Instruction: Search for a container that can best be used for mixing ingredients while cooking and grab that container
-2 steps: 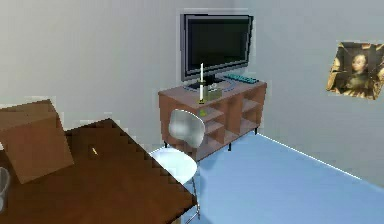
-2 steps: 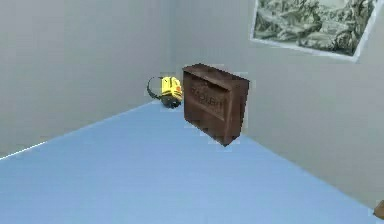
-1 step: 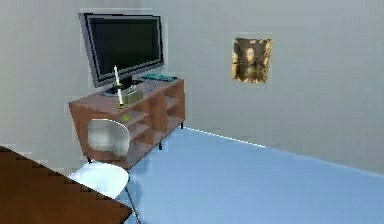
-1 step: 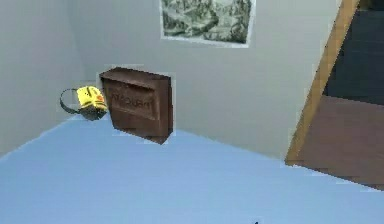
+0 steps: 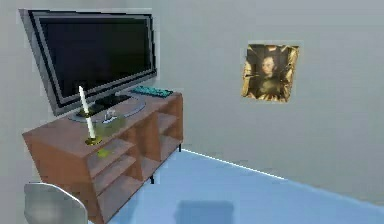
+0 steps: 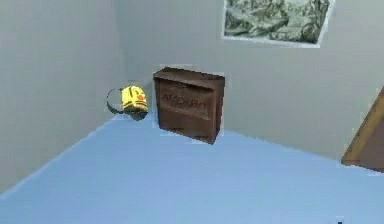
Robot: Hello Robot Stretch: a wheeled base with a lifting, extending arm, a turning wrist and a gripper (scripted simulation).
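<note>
1. Forward view, upper left: one flat black television (image 5: 95,55) on a grey foot stands on one brown wooden stand (image 5: 60,140) with open shelves; the stand runs from the left edge towards the middle of the frame, against the grey wall.
2. On the stand's top, below the screen: one white candle (image 5: 84,105), upright in a yellow-green holder near the front edge; one small grey item (image 5: 110,117) just right of the candle, too small to name; one flat teal item (image 5: 152,91) at the far end, right of the television's foot.
3. Forward view, upper right: one portrait (image 5: 270,72) in a gold frame hangs on the wall, well apart from the stand.
4. Forward view, lower left corner: one pale grey rounded shape (image 5: 45,205), cut by the frame's edge; what it is cannot be told.
5. Arm side view, centre: one dark brown cabinet (image 6: 188,103) on the blue floor (image 6: 180,180) against the far wall; just left of it, in the corner, one yellow object (image 6: 132,98) with a grey ring around it.
6. Arm side view, upper right: one grey-toned framed picture (image 6: 277,20) on the wall; at the right edge, one brown wooden panel (image 6: 366,135).
7. Where the mixing container is cannot be told from these views.
8. Whether the jaws are released, clenched or grasping something cannot be told.
</note>
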